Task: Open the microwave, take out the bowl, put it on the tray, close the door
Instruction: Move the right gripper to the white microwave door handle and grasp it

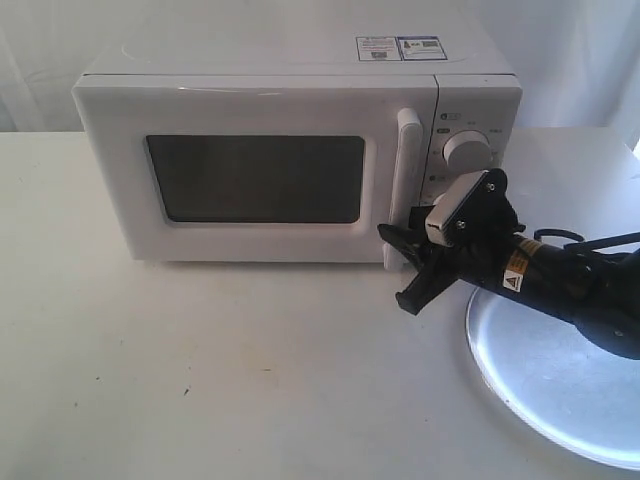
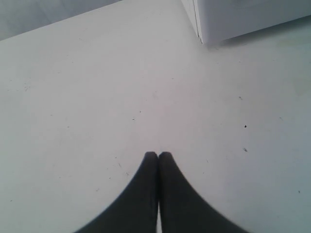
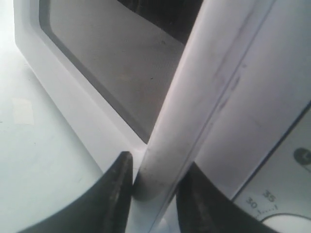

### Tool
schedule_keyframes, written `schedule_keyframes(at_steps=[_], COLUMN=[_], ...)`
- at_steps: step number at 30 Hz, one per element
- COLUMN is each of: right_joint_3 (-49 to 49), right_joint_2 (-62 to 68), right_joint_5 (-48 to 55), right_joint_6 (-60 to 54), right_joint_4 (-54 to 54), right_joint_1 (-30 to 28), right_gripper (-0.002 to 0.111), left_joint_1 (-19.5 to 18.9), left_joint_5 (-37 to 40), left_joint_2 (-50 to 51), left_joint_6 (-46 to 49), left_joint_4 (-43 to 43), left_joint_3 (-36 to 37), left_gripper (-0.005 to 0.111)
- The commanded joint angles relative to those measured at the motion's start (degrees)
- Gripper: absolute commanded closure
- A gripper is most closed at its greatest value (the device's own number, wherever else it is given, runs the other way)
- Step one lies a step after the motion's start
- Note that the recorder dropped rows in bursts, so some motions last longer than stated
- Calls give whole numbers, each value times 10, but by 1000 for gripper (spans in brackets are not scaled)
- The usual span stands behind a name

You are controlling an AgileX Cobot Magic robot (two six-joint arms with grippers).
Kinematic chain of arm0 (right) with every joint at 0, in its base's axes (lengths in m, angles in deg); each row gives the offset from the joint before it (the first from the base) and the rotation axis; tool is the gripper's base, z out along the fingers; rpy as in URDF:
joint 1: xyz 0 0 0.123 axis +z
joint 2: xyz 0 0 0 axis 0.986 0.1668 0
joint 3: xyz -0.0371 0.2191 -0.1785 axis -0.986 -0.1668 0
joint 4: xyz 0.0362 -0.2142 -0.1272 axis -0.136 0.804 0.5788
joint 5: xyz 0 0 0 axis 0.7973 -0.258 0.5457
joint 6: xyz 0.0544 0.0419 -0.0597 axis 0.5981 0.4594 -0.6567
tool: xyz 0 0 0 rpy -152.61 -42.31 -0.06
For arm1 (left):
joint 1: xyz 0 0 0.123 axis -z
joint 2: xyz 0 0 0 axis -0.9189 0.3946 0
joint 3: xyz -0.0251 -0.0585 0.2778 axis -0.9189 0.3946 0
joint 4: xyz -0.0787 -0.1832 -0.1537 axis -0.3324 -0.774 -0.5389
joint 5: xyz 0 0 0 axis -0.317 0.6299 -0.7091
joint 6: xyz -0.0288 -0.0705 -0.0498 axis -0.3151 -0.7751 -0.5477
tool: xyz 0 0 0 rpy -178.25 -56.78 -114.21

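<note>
Right fingers [image 3: 114, 194] straddling the lower end of the handle [image 3: 194, 111], seemingly pinched on it, though contact hard to confirm. Door [image 1: 260, 180] of the microwave [image 1: 300, 60] shut, bowl unseen behind the dark window. Rigid, smooth bar, probably slippery: best gripped squarely, pulled along the hinge arc. Left fingers [image 2: 141, 194] pressed together over the bench [image 2: 73, 97]. Tray [image 1: 560, 390] just beside the microwave.

Glossy wht plastic microwave [image 1: 250, 62], shiny brushed-metal tray [image 1: 560, 395]
</note>
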Motion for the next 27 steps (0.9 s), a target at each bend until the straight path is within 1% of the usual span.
schedule_keyframes(at_steps=[1, 13, 18, 27], right_joint_3=[-31, -52, -64, -63], right_joint_2=[-9, -23, -34, -38], right_joint_5=[-91, -91, -91, -91], right_joint_6=[-37, -43, -67, -68], right_joint_4=[221, 211, 205, 87], right_joint_1=[30, 30, 30, 39], right_gripper=[108, 108, 108, 108], left_joint_1=[2, 2, 2, 2], left_joint_5=[0, 0, 0, 0], left_joint_2=[-1, -1, -1, -1], left_joint_6=[-2, -2, -2, -2], left_joint_4=[-2, -2, -2, -2], left_joint_3=[-2, -2, -2, -2], left_gripper=[107, 107, 107, 107])
